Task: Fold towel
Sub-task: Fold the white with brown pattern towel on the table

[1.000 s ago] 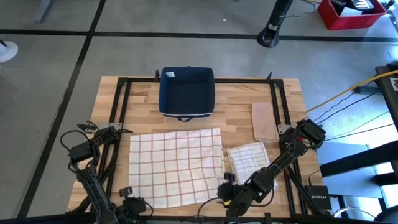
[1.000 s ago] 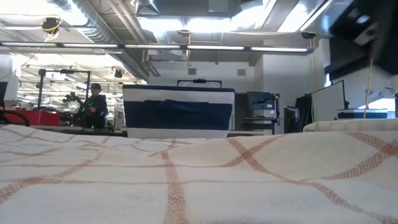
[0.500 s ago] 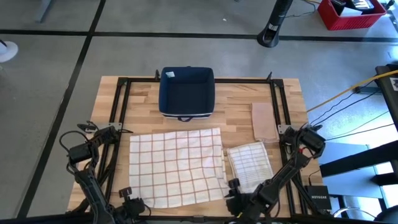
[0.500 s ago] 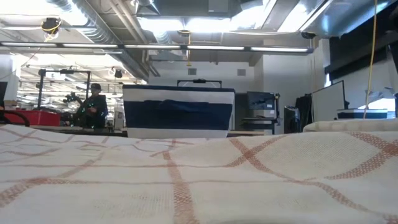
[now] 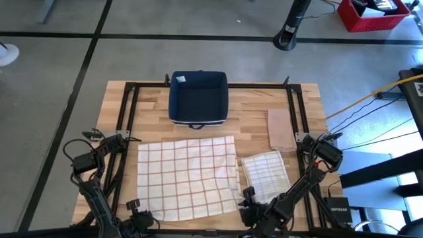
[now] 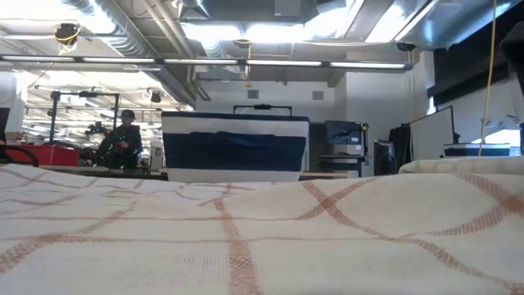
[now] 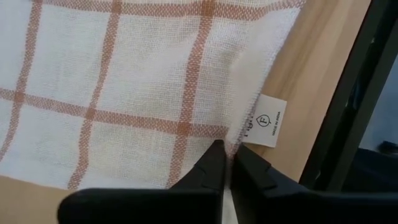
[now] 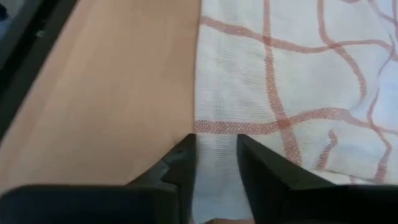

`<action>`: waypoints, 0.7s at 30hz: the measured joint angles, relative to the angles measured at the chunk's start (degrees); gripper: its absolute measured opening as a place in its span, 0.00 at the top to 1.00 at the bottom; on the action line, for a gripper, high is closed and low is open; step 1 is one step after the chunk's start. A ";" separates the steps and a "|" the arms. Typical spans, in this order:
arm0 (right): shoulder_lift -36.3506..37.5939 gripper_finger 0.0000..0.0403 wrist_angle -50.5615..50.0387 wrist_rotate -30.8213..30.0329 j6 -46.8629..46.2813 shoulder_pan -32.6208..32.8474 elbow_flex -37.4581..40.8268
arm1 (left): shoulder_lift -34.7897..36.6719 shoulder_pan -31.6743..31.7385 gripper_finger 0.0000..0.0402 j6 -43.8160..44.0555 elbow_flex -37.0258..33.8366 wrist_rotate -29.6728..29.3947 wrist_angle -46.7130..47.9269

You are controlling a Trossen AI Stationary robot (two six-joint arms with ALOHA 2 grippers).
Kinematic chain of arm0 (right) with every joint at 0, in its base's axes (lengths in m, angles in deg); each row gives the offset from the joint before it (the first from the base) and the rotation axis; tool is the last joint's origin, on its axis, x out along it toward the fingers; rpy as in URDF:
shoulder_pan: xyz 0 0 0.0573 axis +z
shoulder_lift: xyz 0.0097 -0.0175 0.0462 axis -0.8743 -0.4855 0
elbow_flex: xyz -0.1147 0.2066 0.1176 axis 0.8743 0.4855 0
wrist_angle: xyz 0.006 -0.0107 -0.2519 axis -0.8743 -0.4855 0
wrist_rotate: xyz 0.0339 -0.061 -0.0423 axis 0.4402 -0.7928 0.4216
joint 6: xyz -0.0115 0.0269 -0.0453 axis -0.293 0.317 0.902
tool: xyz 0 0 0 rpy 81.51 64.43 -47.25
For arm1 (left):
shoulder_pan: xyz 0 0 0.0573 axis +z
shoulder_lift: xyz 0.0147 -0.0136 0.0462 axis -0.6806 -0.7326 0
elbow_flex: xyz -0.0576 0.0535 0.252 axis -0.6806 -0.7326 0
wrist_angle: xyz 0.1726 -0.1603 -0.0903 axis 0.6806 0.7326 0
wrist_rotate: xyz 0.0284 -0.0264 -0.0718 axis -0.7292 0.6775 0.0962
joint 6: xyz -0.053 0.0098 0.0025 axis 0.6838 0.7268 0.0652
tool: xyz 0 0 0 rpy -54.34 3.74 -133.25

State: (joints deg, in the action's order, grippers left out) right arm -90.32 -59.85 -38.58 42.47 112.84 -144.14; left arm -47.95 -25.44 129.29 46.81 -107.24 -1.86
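now both fingers (image 7: pixel 225 163) on towel (image 5: pixel 187 173)

A coarse woven cloth towel (image 7: pixel 124 93) is seen ahead of the matt black plastic left gripper (image 7: pixel 229 163), on smooth pale wood table (image 7: pixel 311 81).

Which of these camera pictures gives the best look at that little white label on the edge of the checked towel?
The left wrist view: the small white fabric label fills a clear patch there, sticking out from the hem of the white towel with orange-red checks over the wood. The high view shows the whole towel but no readable label; the low and right wrist views show only cloth.
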 joint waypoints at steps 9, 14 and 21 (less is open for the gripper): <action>-0.25 0.97 -0.10 1.58 -2.30 -0.51 0.06 | 0.00 0.00 0.98 0.02 0.00 -0.23 -0.20; -0.69 0.98 -8.05 0.85 -6.14 -0.65 -3.80 | 0.07 0.02 0.99 0.30 0.00 -0.28 -0.24; -0.36 0.99 -17.32 -3.69 -7.40 -0.62 -14.50 | 0.89 0.13 0.99 0.34 6.73 -0.60 10.16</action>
State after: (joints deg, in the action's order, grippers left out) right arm -90.68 -77.17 -42.27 35.07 112.22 -158.64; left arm -47.06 -25.31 129.63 53.55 -107.85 8.30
